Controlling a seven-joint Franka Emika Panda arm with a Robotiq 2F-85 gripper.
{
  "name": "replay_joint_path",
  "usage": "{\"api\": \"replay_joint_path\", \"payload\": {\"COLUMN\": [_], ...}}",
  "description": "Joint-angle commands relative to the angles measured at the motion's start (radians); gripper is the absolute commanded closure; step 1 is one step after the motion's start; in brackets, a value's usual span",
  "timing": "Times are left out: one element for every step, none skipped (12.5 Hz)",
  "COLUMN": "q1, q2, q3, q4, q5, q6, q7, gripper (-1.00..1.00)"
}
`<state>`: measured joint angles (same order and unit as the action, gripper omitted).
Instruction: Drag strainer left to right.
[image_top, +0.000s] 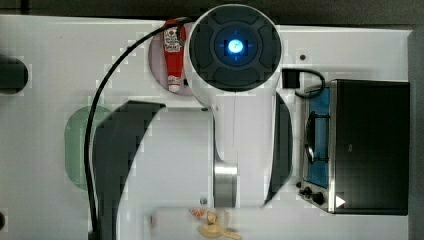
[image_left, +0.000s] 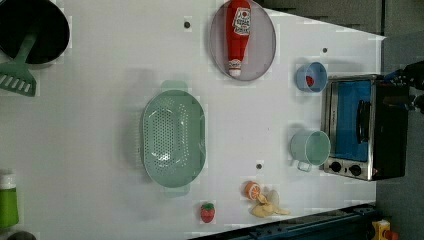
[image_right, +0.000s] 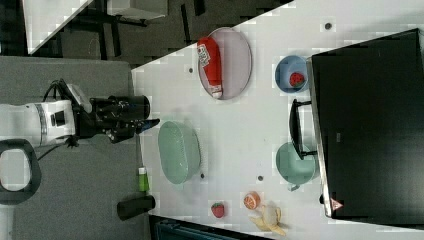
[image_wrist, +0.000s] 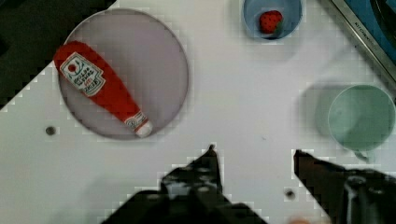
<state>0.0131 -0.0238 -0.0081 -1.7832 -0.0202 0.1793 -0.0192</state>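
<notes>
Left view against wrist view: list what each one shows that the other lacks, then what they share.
Left view alone: the strainer, a black pan with a green spatula, a green bottle, a loose strawberry, an orange slice and a banana peel.

Wrist view alone: nothing.

Both: the open pincer, the ketchup bottle on its plate, the blue bowl holding a strawberry, the green mug, and the toaster oven.
</notes>
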Motion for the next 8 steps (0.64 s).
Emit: {"api": "replay_joint_path", "payload": {"q1": [-0.024, -0.024, -0.022, -0.017, -0.008, 0.002, 0.012, 0.02], "q2": [-0.327, -0.326, -0.325, -0.318, -0.308, -0.293, -0.274, -0.253], "q3": [-0.041, -0.038, -0.032, -0.018, 0.004, 0.034, 0.072, 0.116], "q4": [-0.135, -0.135, -0.135, -0.135, -0.135, -0.135, -0.136, -0.136], "q5": [-0.004, -0.004, -0.002, 0.003, 0.013, 0.021, 0.023, 0.024], "q6": [-0.162, -0.162, -0.161, -0.158, -0.156, -0.155, -0.155, -0.154], "q7": [0.091, 0.091, 0.096, 0.105, 0.106, 0.111, 0.128, 0.166], "gripper": [-0.6, -0.82, -1.0, -1.0, -1.0, -1.0, -1.0, -1.0]}}
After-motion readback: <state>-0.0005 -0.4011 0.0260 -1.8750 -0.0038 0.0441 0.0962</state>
